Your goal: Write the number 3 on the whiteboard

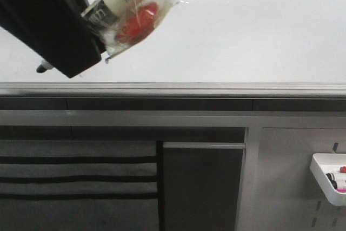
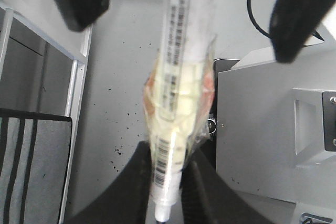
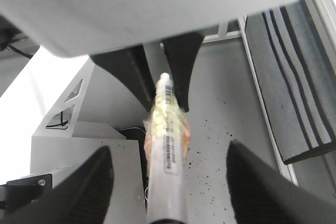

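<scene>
Lab: whiteboard point(image 1: 243, 36) above a pegboard panel point(image 1: 286, 187) and grey metal framing point(image 1: 162, 117).

Speckled grey floor point(image 2: 113, 129), striped grey cloth point(image 1: 75, 182), pegboard panel point(image 1: 286, 187)

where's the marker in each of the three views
Front view: marker at upper left, against the whiteboard, gripped by the left gripper.
Left wrist view: marker runs down the centre to the left gripper.
Right wrist view: marker at centre, right gripper open around it.
Shared landmark: its crinkled clear wrap with red inside.
</scene>
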`<state>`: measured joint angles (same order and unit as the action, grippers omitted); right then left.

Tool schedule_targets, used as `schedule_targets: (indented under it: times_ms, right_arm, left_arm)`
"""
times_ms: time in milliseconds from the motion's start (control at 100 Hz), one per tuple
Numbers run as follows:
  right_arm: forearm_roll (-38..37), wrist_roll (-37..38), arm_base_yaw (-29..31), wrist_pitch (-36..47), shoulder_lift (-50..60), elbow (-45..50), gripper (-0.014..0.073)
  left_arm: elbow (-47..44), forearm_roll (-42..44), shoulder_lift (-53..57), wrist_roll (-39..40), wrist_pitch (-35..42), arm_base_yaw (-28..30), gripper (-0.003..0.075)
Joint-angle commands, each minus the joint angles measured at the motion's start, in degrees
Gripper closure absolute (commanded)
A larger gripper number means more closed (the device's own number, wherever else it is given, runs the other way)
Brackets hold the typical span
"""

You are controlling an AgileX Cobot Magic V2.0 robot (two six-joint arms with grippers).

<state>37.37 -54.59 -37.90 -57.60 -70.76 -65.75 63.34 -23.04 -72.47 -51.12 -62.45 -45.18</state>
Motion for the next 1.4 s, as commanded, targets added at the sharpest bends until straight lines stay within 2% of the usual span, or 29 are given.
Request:
schedule_targets:
  times_ms: [0, 280, 350, 460, 590, 710, 890, 1000, 1070, 1190, 1240, 1330, 1390]
  right_arm:
    - [1.7, -0.9, -0.1, 1.8, 0.7, -2.1, 0.0211]
    - [1.7, -1.0, -0.1, 1.9, -1.0, -2.1, 0.0219]
    - [1.7, -1.0, -0.1, 1.7, -1.0, -2.1, 0.0274]
    - [1.7, -1.0, -0.1, 1.6, -1.0, -2.1, 0.0421]
    - [1.7, -1.0, -0.1, 0.8, -1.0, -2.1, 0.0531]
    - [1.7, -1.0, -0.1, -0.1, -1.0, -2.1, 0.0570]
    - [1.7, -1.0, -0.1, 0.1, -1.0, -2.1, 0.0570]
    - [1.7, -1.0, -0.1, 0.1, -1.0, -2.1, 0.0570]
    - [1.7, -1.0, -0.1, 0.2, -1.0, -2.1, 0.0570]
    - [1.7, -1.0, -0.1, 0.6, -1.0, -2.1, 0.0570]
    - [1.4, -1.0, -0.1, 1.0, -1.0, -2.1, 0.0570]
    - [-1.0, 0.2, 0.1, 3.3, -0.2, -2.1, 0.0570]
    - [-5.4, 4.3, 0.1, 6.3, 0.9, -2.1, 0.0570]
  left_arm:
    - [1.4, -1.9, 1.1, -0.1, 1.6, -0.5, 0.0738]
    - [1.4, -1.9, 1.1, -0.1, 1.6, -0.5, 0.0738]
    - [1.4, -1.9, 1.1, -0.1, 1.6, -0.5, 0.0738]
    - [1.4, -1.9, 1.1, -0.1, 1.6, -0.5, 0.0738]
    - [1.4, -1.9, 1.1, -0.1, 1.6, -0.5, 0.0738]
    - [1.4, -1.9, 1.1, 0.0, 1.4, -0.5, 0.0738]
    - [1.4, -1.9, 1.1, 0.0, 1.7, -0.5, 0.0730]
    - [1.4, -1.5, 1.1, 0.1, 1.8, -0.5, 0.0650]
    - [1.4, -1.3, 1.1, 0.1, 1.8, -0.5, 0.0549]
    - [1.5, -0.3, 1.1, 0.3, 2.1, -0.5, 0.0319]
    - [1.9, 1.2, 1.1, 0.6, 1.9, -0.3, 0.0262]
    - [3.7, 3.6, 1.5, 3.9, 1.7, 0.5, 0.0247]
    - [5.1, 4.5, 2.4, 6.7, 1.7, 1.9, 0.0247]
